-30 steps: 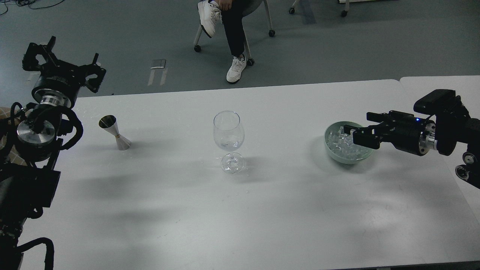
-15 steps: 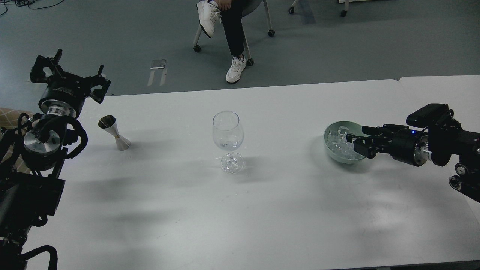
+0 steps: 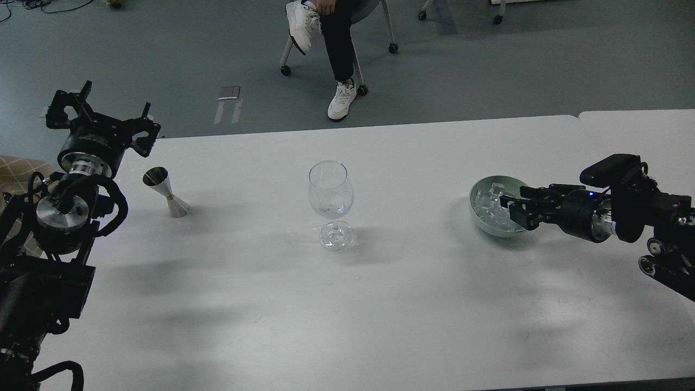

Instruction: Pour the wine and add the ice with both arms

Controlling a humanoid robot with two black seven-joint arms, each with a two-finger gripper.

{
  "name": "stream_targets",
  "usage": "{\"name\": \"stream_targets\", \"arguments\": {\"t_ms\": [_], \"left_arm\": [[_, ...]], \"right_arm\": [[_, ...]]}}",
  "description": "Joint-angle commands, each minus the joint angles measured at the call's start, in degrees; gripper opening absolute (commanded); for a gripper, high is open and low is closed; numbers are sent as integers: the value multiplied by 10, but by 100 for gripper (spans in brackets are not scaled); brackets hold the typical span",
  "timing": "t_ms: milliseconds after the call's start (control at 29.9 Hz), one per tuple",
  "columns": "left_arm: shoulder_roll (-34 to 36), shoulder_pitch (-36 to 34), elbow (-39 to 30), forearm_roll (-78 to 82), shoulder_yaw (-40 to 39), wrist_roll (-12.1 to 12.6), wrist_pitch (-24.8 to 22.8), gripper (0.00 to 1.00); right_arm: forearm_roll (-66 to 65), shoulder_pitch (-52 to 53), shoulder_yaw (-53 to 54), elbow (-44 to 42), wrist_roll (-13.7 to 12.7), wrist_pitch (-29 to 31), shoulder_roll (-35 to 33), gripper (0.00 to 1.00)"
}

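Right end effector (image 3: 513,208) tilted down over bowl (image 3: 485,227) of ice (image 3: 488,206), grip unclear; left end effector (image 3: 103,117) raised, fingers spread.

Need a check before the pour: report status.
Left gripper open, raised by steel jigger. Right gripper at pale green bowl of clear ice cubes. Path clear.

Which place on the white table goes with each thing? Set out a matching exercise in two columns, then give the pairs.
Things:
1. silver metal hourglass-shaped jigger
2. clear stemmed wine glass
3. pale green round bowl
4. small clear ice cubes

Places:
A. table's middle
B. inside the bowl
C. left, near the left gripper
D. right, at the right gripper

Pairs: 1-C, 2-A, 3-D, 4-B
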Motion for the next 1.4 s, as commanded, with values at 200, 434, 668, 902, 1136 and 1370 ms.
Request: {"name": "stream_targets", "arguments": {"t_ms": [200, 434, 668, 902, 1136, 1370], "left_arm": [[-2, 1, 0, 0, -1, -1, 0, 97], [0, 1, 0, -2, -1, -1, 0, 97], [0, 1, 5, -3, -1, -1, -1, 97], [0, 2, 13, -3, -5, -1, -2, 97], [0, 4, 22, -2, -11, -1, -15, 97], [-1, 4, 22, -2, -11, -1, -16, 97]], "right_arm": [[1, 6, 1, -10, 0, 0, 12, 46], [2, 8, 2, -9, 0, 0, 13, 46], [3, 8, 3, -21, 0, 0, 26, 46], [3, 8, 5, -38, 0, -1, 43, 47], [3, 3, 4, -51, 1, -1, 56, 47], [3, 3, 4, -68, 0, -3, 70, 47]]}}
